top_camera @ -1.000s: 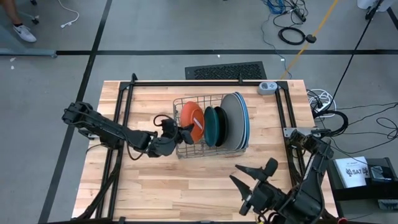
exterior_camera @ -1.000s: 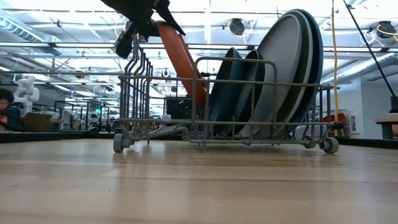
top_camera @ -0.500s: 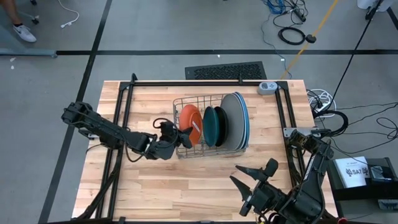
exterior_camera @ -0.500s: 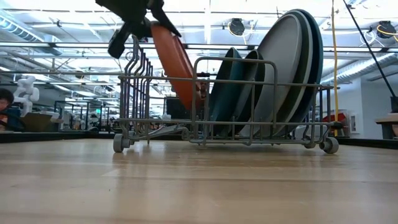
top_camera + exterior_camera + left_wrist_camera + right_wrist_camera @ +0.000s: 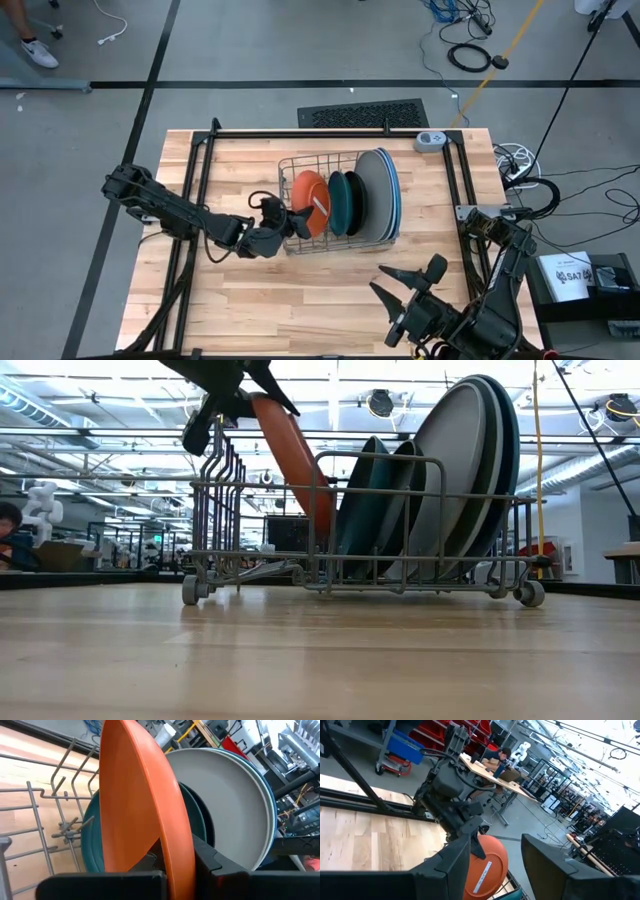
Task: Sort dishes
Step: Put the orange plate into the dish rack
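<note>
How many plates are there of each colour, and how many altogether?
Orange plate, held by the left gripper: 1
Teal plate: 1
Black plate: 1
Grey plate: 1
Blue plates: 2
Total: 6, all standing in the wire rack. The right gripper waits open near the table's front edge.

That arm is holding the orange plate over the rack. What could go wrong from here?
The left gripper pinches the orange plate only at its rim, so the plate might slip or swing. The plate is tilted, its lower edge toward the dark teal plate, so it could knock into it. Its lower edge sits among the wire dish rack bars and might snag. The right gripper waits near the table's front.
</note>
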